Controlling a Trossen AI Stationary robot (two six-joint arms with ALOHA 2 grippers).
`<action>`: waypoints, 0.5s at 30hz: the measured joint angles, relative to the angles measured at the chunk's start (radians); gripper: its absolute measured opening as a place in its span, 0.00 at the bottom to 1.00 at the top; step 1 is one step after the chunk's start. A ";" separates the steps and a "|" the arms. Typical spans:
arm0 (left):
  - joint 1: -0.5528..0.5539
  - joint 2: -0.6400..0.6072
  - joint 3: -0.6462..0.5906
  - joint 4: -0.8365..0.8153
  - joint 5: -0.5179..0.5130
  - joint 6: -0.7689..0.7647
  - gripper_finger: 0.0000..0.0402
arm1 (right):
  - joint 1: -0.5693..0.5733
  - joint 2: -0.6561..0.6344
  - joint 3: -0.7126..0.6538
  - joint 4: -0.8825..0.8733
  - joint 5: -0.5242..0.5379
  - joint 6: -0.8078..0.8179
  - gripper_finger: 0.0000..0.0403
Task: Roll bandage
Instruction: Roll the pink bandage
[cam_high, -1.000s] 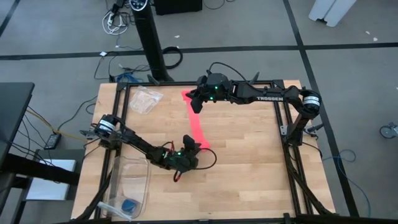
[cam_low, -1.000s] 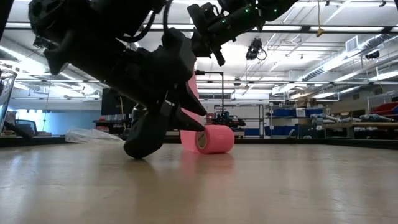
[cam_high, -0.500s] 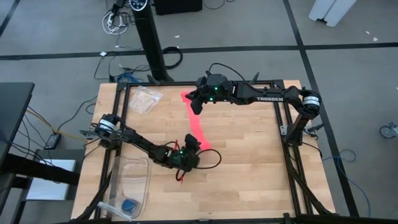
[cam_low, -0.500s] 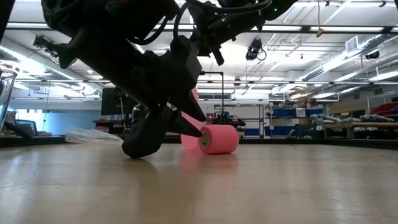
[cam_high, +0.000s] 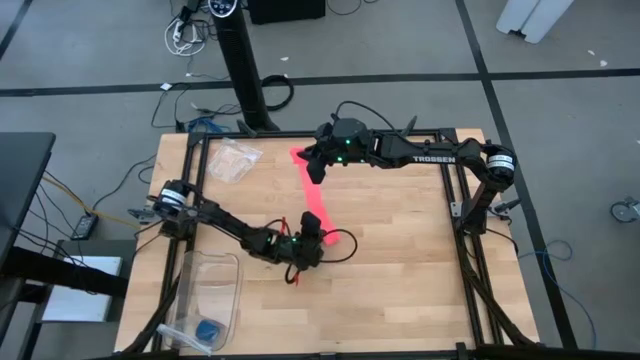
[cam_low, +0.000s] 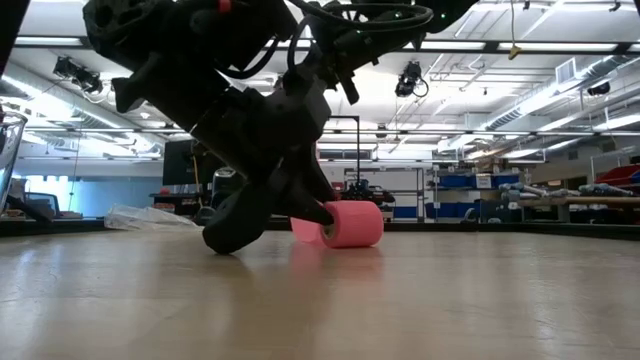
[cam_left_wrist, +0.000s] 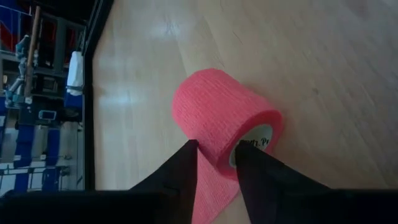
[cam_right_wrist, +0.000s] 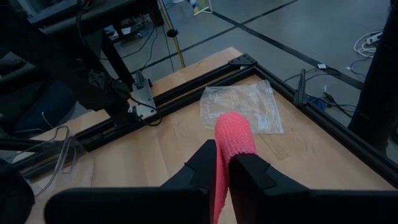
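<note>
Your left arm reaches low across the wooden table (cam_high: 400, 260) from its left edge, wrist bent down toward the board. The left gripper (cam_left_wrist: 213, 152) sits right at the rolled end of the bandage (cam_high: 312, 195), its two fingertips (cam_left_wrist: 186, 155) parted by a narrow gap with the loose pink strip running between them; the inner edge of one fingertip meets the roll's open end. From the pictures you cannot tell whether they are pinching the strip.

Your right arm stretches along the far edge of the table, elbow out to the right, forearm level, with the white word "TROSSEN" readable on it from above. The right gripper (cam_right_wrist: 222, 163) is clamped on the free end of the bandage near the far-left part of the board, holding it raised.

The bandage runs from that grip as a flat band toward the middle of the table, ending in a compact roll (cam_low: 350, 223) lying on its side on the wood. Small print shows inside the roll's core, too small to read.

A clear plastic bag (cam_high: 233, 158) lies by the far-left corner.
</note>
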 joint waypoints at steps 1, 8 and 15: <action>0.003 0.001 0.000 0.007 0.007 0.002 0.25 | 0.000 0.000 0.000 0.002 0.000 0.000 0.09; 0.018 0.004 0.000 0.077 0.048 -0.009 0.04 | 0.000 0.000 0.000 0.002 -0.002 0.000 0.09; -0.022 -0.027 0.000 0.113 0.018 -0.015 0.03 | -0.014 -0.007 0.000 -0.012 -0.002 -0.014 0.11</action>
